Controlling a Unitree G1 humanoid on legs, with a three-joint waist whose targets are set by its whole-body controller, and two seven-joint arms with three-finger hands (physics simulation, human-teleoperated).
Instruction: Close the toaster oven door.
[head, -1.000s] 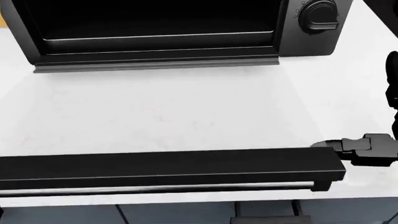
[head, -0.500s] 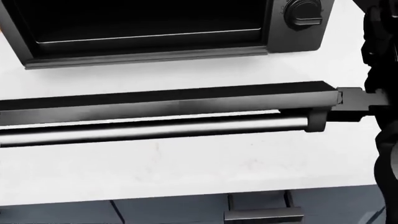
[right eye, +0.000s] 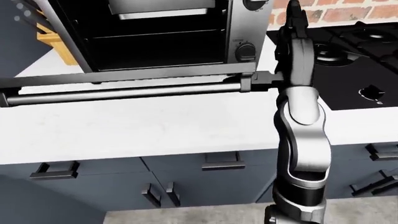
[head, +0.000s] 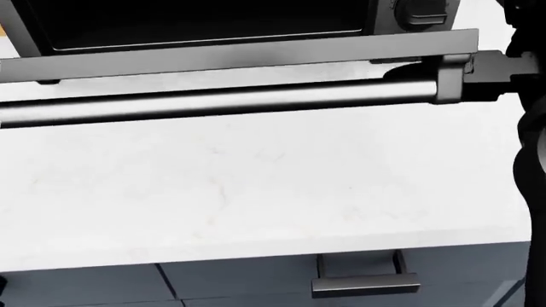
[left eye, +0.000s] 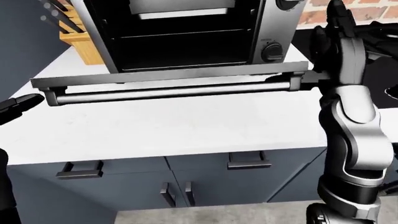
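The toaster oven [left eye: 186,32] stands at the top of the left-eye view with its cavity showing. Its door [left eye: 168,74] hangs partly raised, and the steel handle bar [left eye: 168,92] runs along its near edge. My right hand [left eye: 314,74] is at the door's right end. One dark finger [right eye: 264,80] presses against the handle's end bracket, the other fingers point upward, and nothing is gripped. My left hand [left eye: 18,105] hovers open at the left edge, just off the door's left end and apart from it.
The oven stands on a white counter [left eye: 186,126]. A wooden knife block [left eye: 78,42] stands to its left and a black stovetop [right eye: 360,56] lies to its right, under a brick wall [right eye: 336,11]. Dark drawers with bar handles [left eye: 248,161] run below the counter.
The door has swung up from low in the head view to near the oven's face, my right hand rising with its right end. The oven has slid upward in view, so the camera moved too.
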